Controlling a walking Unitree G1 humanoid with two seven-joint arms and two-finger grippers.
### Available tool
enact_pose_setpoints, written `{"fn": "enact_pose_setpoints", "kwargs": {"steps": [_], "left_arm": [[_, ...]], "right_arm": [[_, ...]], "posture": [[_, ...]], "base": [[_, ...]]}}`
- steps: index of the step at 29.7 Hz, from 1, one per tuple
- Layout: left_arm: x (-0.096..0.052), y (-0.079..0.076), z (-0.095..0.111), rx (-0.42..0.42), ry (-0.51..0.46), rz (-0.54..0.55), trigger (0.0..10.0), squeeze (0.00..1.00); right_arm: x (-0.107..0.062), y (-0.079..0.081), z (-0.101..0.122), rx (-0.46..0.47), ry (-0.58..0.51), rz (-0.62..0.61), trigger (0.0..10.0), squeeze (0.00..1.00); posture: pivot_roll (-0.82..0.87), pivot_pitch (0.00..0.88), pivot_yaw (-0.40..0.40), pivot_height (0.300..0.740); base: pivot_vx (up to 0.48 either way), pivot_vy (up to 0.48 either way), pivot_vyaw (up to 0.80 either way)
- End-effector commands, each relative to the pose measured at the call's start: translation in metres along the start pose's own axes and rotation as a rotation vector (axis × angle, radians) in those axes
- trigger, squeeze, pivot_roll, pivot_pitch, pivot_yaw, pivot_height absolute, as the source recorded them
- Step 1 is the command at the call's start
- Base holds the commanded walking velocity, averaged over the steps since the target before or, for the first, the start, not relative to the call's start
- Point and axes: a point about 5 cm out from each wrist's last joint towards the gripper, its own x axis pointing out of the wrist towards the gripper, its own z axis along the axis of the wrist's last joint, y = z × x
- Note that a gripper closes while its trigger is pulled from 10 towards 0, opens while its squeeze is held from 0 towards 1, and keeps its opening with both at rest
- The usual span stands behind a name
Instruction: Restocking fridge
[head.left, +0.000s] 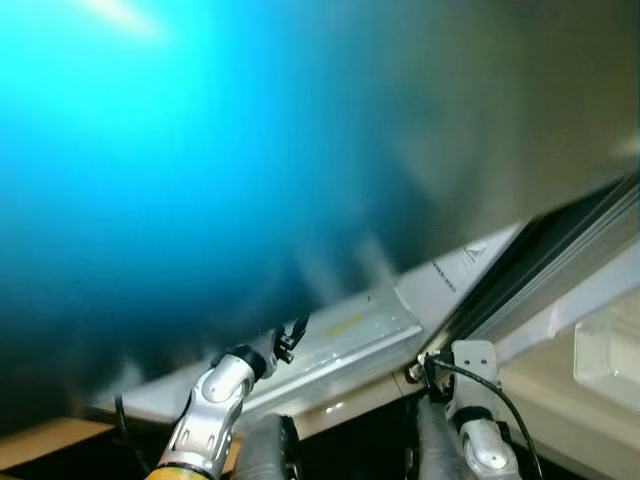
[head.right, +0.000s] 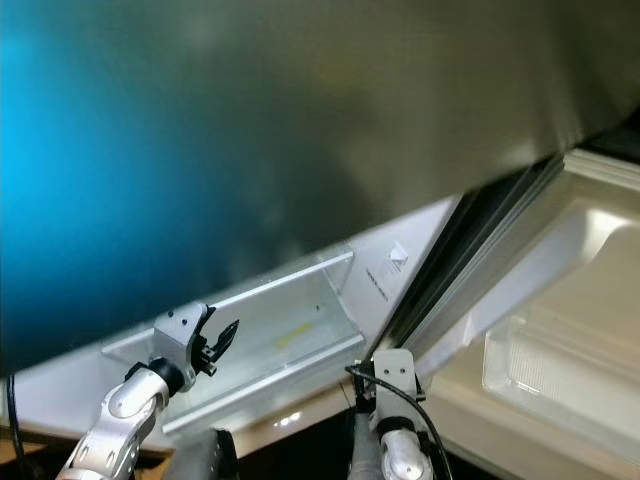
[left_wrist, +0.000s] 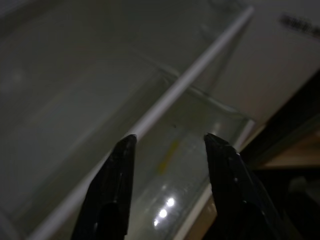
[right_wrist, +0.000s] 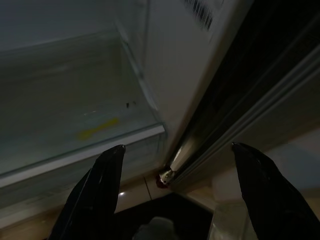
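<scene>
Both grippers empty with fingers spread: left gripper (left_wrist: 170, 145) lies nearer, directly over the clear drawer (head.right: 290, 330), its white rail running crosswise; right gripper (right_wrist: 175, 150) faces the hinge (right_wrist: 167, 175).

This looks like a kitchen in a home. A big upper fridge door (head.right: 300, 120) is shut, shiny and grey with a blue glow on it; the door at right stands open. On its inner side sits a clear plastic door shelf (head.right: 270, 335) with a white rim. Past the dark rubber seal (head.right: 470, 240), the white inside of the fridge (head.right: 590, 250) shows, with a clear drawer (head.right: 560, 375). Low down is a bit of pale wooden floor (head.left: 50, 440).
</scene>
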Motion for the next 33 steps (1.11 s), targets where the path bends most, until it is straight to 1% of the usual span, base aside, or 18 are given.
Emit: {"fn": "enact_pose_setpoints", "kwargs": {"steps": [1,7,24,27,28,30,31,33], "left_arm": [[-0.004,0.005,-0.007,0.003,0.023,0.013,10.0,0.0],[-0.004,0.005,-0.007,0.003,0.021,0.011,10.0,0.0],[-0.004,0.004,-0.012,0.007,0.033,0.007,10.0,0.0],[-0.008,0.005,-0.022,0.015,0.07,0.002,10.0,0.0],[-0.008,0.005,-0.022,0.015,0.07,0.002,10.0,0.0],[-0.014,0.007,-0.036,0.054,0.117,0.0,10.0,0.0],[-0.014,0.007,-0.036,0.054,0.117,0.0,10.0,0.0],[-0.017,0.009,-0.044,0.067,0.144,0.001,10.0,0.0]], "right_arm": [[-0.004,-0.002,-0.01,0.006,0.029,-0.014,10.0,0.0],[-0.005,-0.003,-0.011,0.01,0.026,-0.022,10.0,0.0],[-0.006,-0.005,-0.016,-0.002,0.034,-0.034,10.0,0.0],[-0.008,-0.005,-0.019,-0.007,0.031,-0.032,10.0,0.0],[-0.008,-0.005,-0.019,-0.007,0.031,-0.032,10.0,0.0],[-0.01,-0.006,-0.025,-0.012,0.053,-0.035,10.0,0.0],[-0.01,-0.006,-0.025,-0.012,0.053,-0.035,10.0,0.0],[-0.01,-0.006,-0.027,-0.015,0.064,-0.035,10.0,0.0]], "posture": [[-0.05,0.213,0.014,0.692],[-0.05,0.212,0.014,0.727],[-0.05,0.211,0.015,0.727],[-0.05,0.204,0.016,0.727],[-0.05,0.204,0.016,0.727],[-0.05,0.188,0.021,0.727],[-0.05,0.188,0.021,0.727],[-0.05,0.171,0.023,0.727]], "base": [[0.0,0.0,0.0],[0.0,0.0,0.0],[0.0,0.0,0.0],[0.0,0.0,0.0],[0.0,0.0,0.0],[0.0,0.0,0.0],[0.0,0.0,0.0],[0.0,0.0,0.0]]}}
